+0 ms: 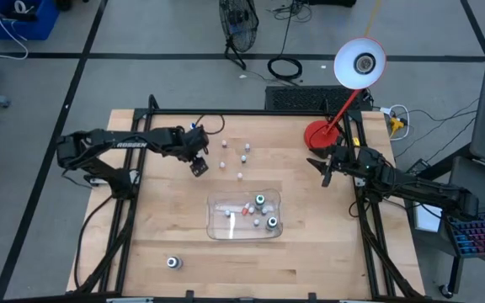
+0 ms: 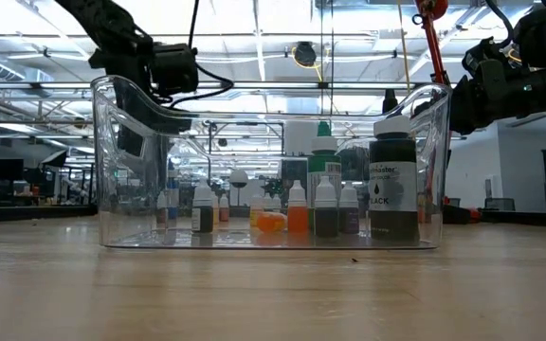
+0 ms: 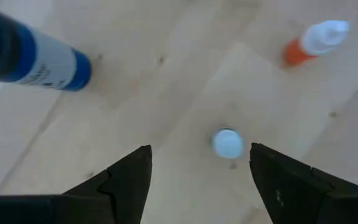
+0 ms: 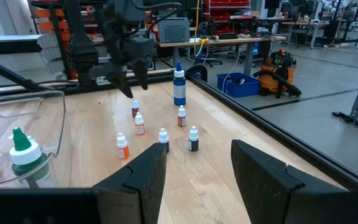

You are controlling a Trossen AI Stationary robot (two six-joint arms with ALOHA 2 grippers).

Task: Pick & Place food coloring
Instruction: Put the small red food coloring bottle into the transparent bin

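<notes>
Left tool point(image 1: 199, 165): held open and empty above a white-capped bottle point(image 3: 228, 143) on the desk point(image 1: 327, 252).
Right tool point(image 1: 326, 170): parted, empty, at the desk's right edge.
Food coloring: some bottles point(image 1: 244, 157) loose mid-desk, others in the clear tray point(image 1: 217, 220).

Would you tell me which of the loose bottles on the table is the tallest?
The blue bottle at the table's far edge; it stands well above the small dropper bottles clustered beside it.

Tiny food coloring bottles point(image 1: 244, 157) standing loose behind the tray point(image 1: 217, 225), more bottles point(image 1: 262, 212) inside it, one dark bottle point(image 1: 173, 263) alone before the tray
</notes>
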